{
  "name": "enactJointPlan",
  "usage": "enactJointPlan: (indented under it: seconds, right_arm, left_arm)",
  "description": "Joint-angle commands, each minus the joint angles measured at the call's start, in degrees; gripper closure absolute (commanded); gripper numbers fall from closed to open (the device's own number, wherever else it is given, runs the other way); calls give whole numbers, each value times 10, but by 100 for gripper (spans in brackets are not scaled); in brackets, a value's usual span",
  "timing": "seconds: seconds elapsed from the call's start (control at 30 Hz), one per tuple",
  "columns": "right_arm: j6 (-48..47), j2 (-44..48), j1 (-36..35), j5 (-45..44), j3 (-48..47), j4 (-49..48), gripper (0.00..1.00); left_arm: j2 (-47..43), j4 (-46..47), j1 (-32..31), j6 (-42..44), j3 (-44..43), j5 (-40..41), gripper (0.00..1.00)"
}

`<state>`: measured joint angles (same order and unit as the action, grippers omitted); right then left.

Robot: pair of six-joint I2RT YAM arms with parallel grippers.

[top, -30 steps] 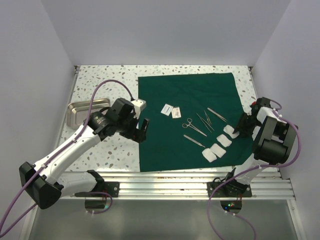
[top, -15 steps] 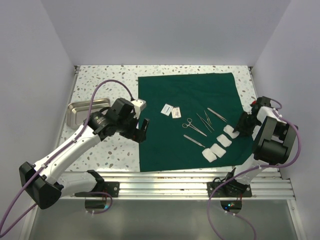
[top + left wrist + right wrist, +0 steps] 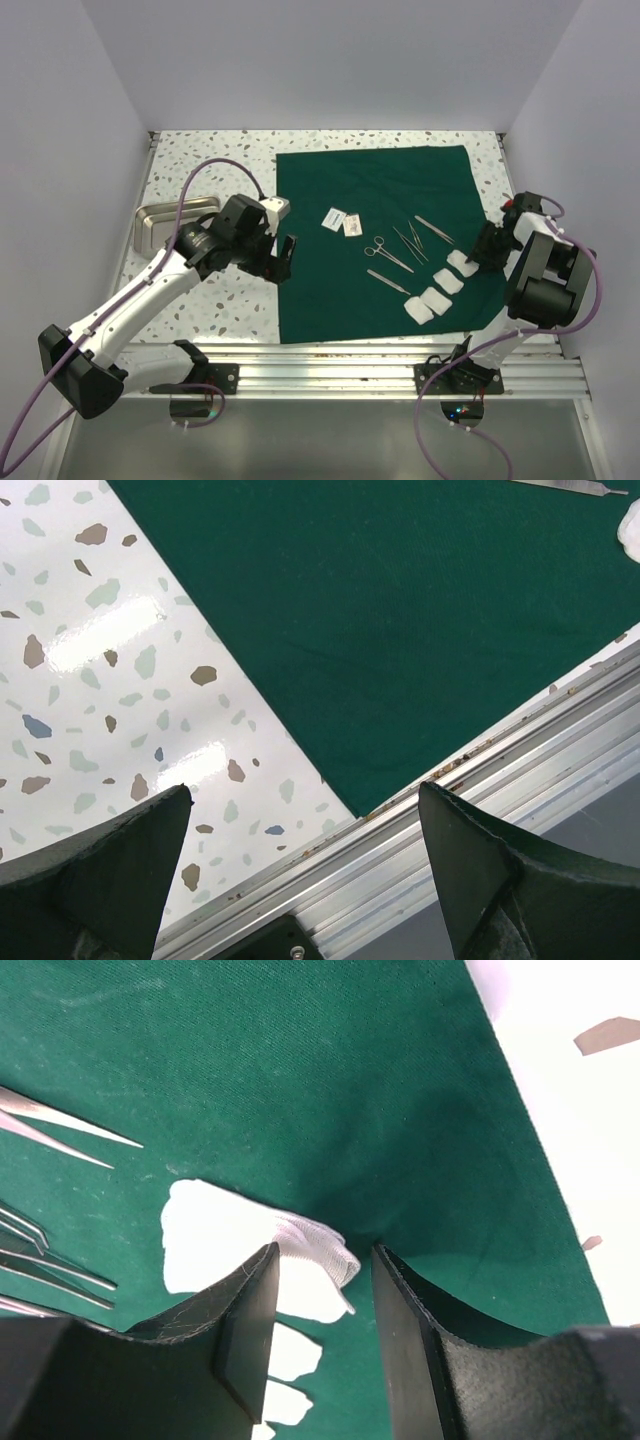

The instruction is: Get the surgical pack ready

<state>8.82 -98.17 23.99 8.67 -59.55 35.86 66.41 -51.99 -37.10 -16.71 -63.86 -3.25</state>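
**A:** What is different from a second back?

**B:** Very little, and nearly all of it is on the right. The right gripper [image 3: 472,258] sits at the same spot on the right margin of the surgical pack [image 3: 380,190], the dark green drape. Its jaws have eased wider, though. In the wrist view they stand apart with green cloth showing in the gap. The rumpled corner of the gauze square [image 3: 220,1230] lies at their mouth, not pinched as far as I can tell.

**A:** So it is letting go?

**B:** No, it is closing on the gauze's corner. The square looks set down as the far end of the gauze row [image 3: 433,298], beside the steel instruments [image 3: 398,250]. If so, the layout is close to done and a grip on the corner comes next. The lifted corner could snag on a finger.

**A:** And the pack itself?

**B:** It lies spread flat on the speckled table [image 3: 100,680], right of centre, running from the far side down to the near rail.

**A:** How are the arms posed?

**B:** The right arm is folded tight above its base, with the wrist dipped low and pointing left onto the pack's edge. The left arm stretches diagonally from its near-left base past the steel tray [image 3: 160,208]. The left gripper [image 3: 284,252] has stayed where it was. Its fingers are spread fully and hold nothing, poised over the table at the pack's left edge.
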Motion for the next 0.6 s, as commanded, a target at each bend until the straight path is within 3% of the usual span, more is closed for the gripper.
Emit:
enactJointPlan:
  seconds: [0.0, 0.13, 0.37, 0.57]
  right_arm:
    - [0, -6, -7, 7, -15, -18, 55]
    - [6, -16, -14, 7, -18, -22, 58]
    - [13, -17, -24, 9, -27, -18, 72]
    - [6, -9, -24, 14, -36, 4, 92]
  left_arm:
    - [-6, 8, 8, 11, -7, -14, 1]
    - [-7, 11, 12, 9, -4, -18, 1]
    - [-8, 12, 15, 9, -4, -21, 1]
    - [-8, 12, 17, 11, -7, -21, 1]
